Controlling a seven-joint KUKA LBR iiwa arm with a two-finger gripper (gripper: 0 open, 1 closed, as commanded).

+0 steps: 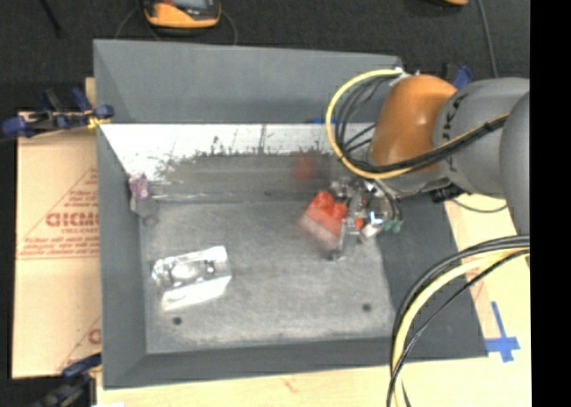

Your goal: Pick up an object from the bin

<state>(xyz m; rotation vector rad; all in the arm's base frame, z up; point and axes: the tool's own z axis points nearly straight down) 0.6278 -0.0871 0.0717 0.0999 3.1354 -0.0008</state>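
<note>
gripper (344,234) right-centre of bin (223,84) | red block (323,212) seemingly touching it | jaw state: cannot tell

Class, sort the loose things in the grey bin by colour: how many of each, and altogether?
Red: 1, small red blocky thing by the gripper.
Silvery-clear: 1, flat crinkled plastic packet, lower left.
Purplish: 1, small purplish piece at the left wall.
Total: 3.

Single camera sits above the bin (241,84), looking down, tilted slightly sideways. Arm (513,151) enters from the right.
</note>
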